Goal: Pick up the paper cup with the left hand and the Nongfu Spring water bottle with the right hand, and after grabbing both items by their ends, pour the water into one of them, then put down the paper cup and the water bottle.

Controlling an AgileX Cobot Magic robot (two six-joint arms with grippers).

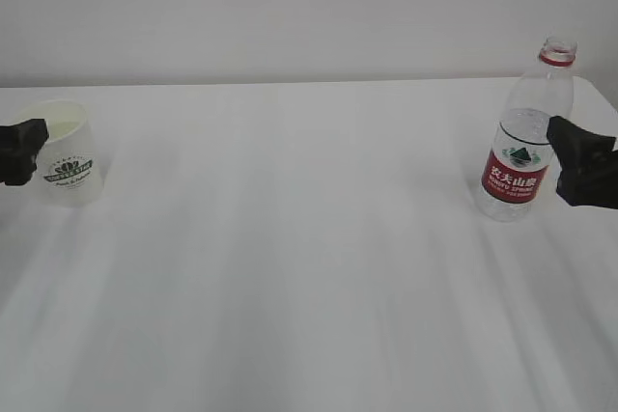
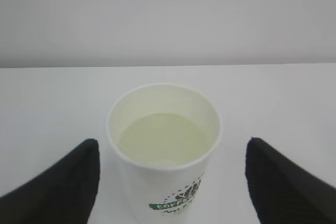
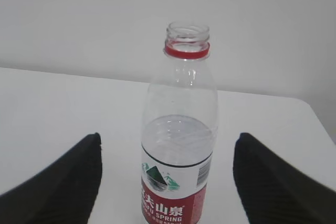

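Cup far left, bottle far right, both upright on the table [image 1: 309,267].
The paper cup [image 1: 66,153] held water [image 2: 164,140]; each gripper's fingers flanked its item, apparently without touching.

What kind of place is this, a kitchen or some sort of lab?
Probably a lab test bench, not a kitchen: a bare white table against a blank wall, holding only a paper cup and an uncapped Nongfu Spring water bottle, each flanked by a black robot tool.

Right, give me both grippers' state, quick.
Left gripper: jaws open either side of the paper cup, not touching.
Right gripper: jaws open either side of the water bottle, not touching.
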